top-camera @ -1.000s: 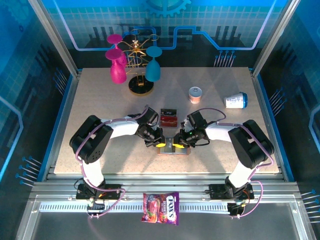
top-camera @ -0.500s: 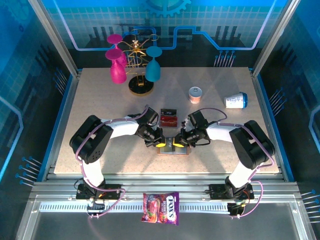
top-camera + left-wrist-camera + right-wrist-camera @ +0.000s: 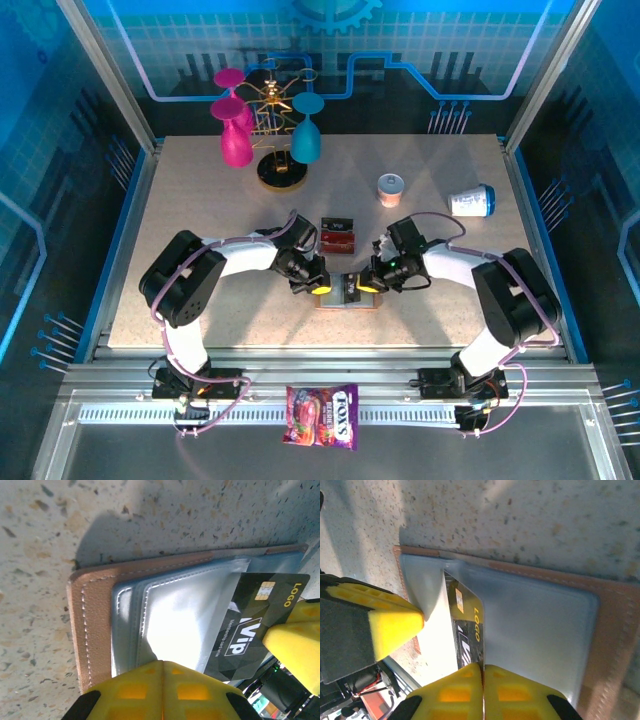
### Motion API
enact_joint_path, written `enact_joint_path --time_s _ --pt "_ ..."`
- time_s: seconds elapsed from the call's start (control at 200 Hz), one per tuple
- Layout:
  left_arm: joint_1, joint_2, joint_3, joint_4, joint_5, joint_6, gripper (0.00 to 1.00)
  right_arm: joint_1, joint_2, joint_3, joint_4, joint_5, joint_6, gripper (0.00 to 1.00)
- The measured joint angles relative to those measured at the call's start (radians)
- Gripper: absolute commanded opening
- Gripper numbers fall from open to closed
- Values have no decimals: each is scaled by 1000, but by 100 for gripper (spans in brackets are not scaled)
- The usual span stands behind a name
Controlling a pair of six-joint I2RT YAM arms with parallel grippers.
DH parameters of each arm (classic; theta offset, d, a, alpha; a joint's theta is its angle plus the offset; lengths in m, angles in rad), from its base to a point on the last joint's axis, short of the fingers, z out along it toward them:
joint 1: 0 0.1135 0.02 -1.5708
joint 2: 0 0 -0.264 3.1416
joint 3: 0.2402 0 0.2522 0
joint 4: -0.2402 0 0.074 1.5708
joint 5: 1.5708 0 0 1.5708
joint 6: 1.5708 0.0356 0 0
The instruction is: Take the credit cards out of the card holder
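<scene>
Now R claw (image 3: 482, 667) has nipped shut on black card (image 3: 468, 625); L claw (image 3: 161, 664) shut atop card holder (image 3: 95, 620).

Speckled beige table (image 3: 180, 195) inside blue-lit walls (image 3: 430, 40).

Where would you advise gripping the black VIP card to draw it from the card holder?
Take the black VIP card by its exposed end, the half with the chip and LOGO print, which juts out of the grey pocket of the card holder. Come from the pocket's open side, pincer flat on both faces, since the rest is tucked inside. The right pincer is shut there.
</scene>
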Motion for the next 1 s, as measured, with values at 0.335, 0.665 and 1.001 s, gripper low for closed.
enact_joint_path --time_s 0.335,0.665,1.001 --pt "0 0 -2 2 0 0 8 -13 -28 30 -126 49 -81 8" --pt "0 0 -3 5 1 0 9 -12 -28 34 -123 42 -61 14" --pt "0 0 -6 9 1 0 10 21 -44 33 -88 18 4 17"
